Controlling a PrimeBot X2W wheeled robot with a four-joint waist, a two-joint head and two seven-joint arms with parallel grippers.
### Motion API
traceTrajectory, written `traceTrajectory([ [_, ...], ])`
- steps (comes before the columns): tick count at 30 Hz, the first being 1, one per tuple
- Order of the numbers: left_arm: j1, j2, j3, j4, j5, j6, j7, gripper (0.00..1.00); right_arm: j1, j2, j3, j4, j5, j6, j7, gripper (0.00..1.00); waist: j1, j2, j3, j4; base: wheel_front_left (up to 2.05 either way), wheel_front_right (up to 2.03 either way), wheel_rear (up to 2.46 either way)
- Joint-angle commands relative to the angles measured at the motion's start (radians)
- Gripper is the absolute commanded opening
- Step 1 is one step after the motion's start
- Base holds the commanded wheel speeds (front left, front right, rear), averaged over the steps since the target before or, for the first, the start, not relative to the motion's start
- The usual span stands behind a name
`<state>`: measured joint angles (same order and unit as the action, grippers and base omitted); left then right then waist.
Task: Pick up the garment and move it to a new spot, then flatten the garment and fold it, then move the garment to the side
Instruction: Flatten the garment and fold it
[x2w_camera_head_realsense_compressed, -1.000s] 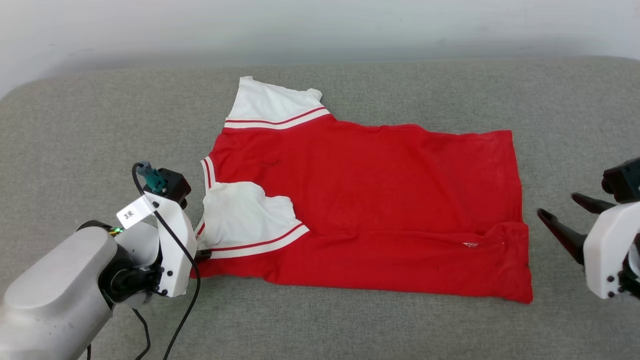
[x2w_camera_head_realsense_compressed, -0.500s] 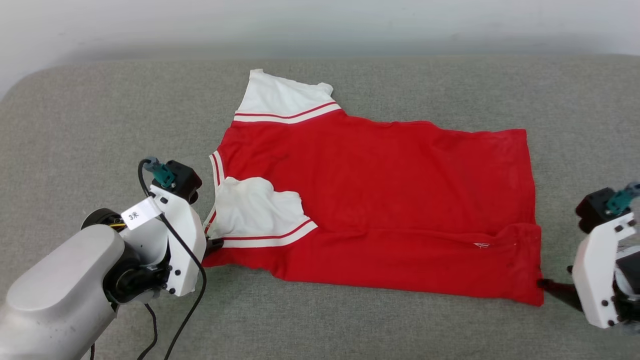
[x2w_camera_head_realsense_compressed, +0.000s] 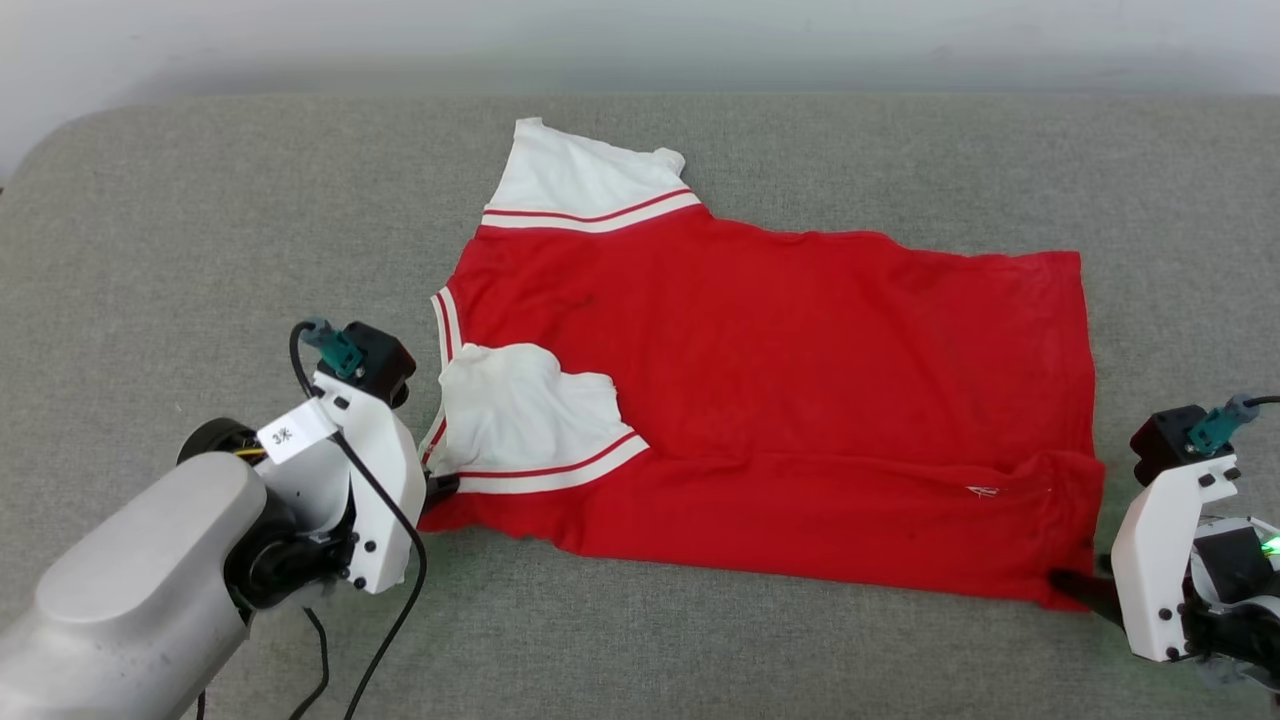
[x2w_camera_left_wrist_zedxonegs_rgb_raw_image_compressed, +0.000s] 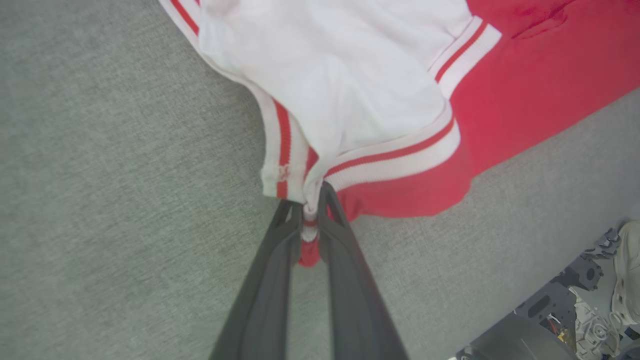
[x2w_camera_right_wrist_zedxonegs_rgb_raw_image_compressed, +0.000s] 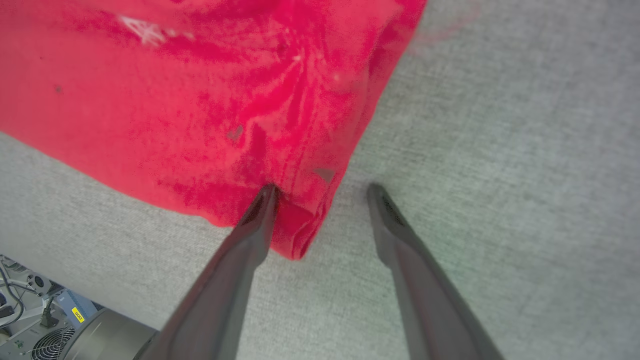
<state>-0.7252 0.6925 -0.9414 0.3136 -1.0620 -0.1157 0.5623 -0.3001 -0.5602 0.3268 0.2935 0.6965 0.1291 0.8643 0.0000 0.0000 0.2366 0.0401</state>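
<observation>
- The left gripper (x2w_camera_left_wrist_zedxonegs_rgb_raw_image_compressed: 310, 202) is pinched tight on the garment (x2w_camera_left_wrist_zedxonegs_rgb_raw_image_compressed: 350, 75). Its two dark fingers (x2w_camera_left_wrist_zedxonegs_rgb_raw_image_compressed: 345, 260) squeeze a bunched bit of striped trim and red cloth between their tips.
- From that pinch, the white sleeve (x2w_camera_left_wrist_zedxonegs_rgb_raw_image_compressed: 360, 90) fans out toward 12 o'clock in the left wrist view, and the red body runs off toward 2 o'clock.
- In the head view the left gripper (x2w_camera_head_realsense_compressed: 440, 487) sits at about 8 o'clock, at the shirt's near collar-side corner. A black cable (x2w_camera_head_realsense_compressed: 400, 600) and a white tag (x2w_camera_head_realsense_compressed: 295, 432) hang on its pale wrist.
- The right gripper (x2w_camera_right_wrist_zedxonegs_rgb_raw_image_compressed: 322, 192) is spread wide. The near hem corner of the red cloth (x2w_camera_right_wrist_zedxonegs_rgb_raw_image_compressed: 150, 100) lies between its fingers, with the 9 o'clock fingertip (x2w_camera_right_wrist_zedxonegs_rgb_raw_image_compressed: 267, 197) on the cloth and the other on the bare grey surface (x2w_camera_right_wrist_zedxonegs_rgb_raw_image_compressed: 500, 150).
- In the head view the right gripper (x2w_camera_head_realsense_compressed: 1085, 590) sits at about 4 o'clock, touching the shirt's near right corner.
- The garment (x2w_camera_head_realsense_compressed: 800, 380) lies spread across the middle of the grey fabric surface (x2w_camera_head_realsense_compressed: 200, 250), with the collar end toward 9 o'clock and the hem toward 3 o'clock.
- One white sleeve (x2w_camera_head_realsense_compressed: 575, 180) points to 12 o'clock. The other (x2w_camera_head_realsense_compressed: 520, 410) is folded inward onto the red body.
- The near edge is turned over in a long fold bearing a small white mark (x2w_camera_head_realsense_compressed: 985, 491).
- Below the surface's edge, grey equipment with a vent grille (x2w_camera_right_wrist_zedxonegs_rgb_raw_image_compressed: 55, 340) shows at 7 o'clock in the right wrist view.
</observation>
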Motion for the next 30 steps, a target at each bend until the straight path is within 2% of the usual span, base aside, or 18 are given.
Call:
traceTrajectory([
  [1,0.012,-0.003,-0.001,0.002,-0.005,-0.004,-0.005,0.0,0.042,0.052,0.041,0.026,0.01,0.003,0.001,0.0,0.0,0.0,-0.007,-0.001,0.0,0.0,0.0],
  [10,0.089,0.014,-0.003,0.014,-0.034,-0.005,-0.047,0.0,0.043,-0.047,0.035,-0.036,0.049,0.001,-0.1,0.0,0.0,0.0,-0.102,-0.013,0.0,0.0,0.0],
  [21,0.193,0.09,-0.005,-0.111,-0.065,0.034,-0.059,0.0,0.133,-0.149,-0.013,-0.149,0.103,0.001,-0.088,0.0,0.0,0.0,-0.155,-0.01,0.0,0.0,0.0],
  [26,0.236,0.101,-0.015,-0.157,-0.072,0.055,-0.06,0.0,0.155,-0.159,-0.024,-0.161,0.096,0.001,-0.066,0.0,0.0,0.0,-0.138,-0.009,0.0,0.0,0.0],
  [30,0.257,0.09,-0.026,-0.138,-0.078,0.06,-0.059,0.0,0.163,-0.135,-0.014,-0.135,0.083,0.001,-0.055,0.0,0.0,0.0,-0.116,-0.01,0.0,0.0,0.0],
])
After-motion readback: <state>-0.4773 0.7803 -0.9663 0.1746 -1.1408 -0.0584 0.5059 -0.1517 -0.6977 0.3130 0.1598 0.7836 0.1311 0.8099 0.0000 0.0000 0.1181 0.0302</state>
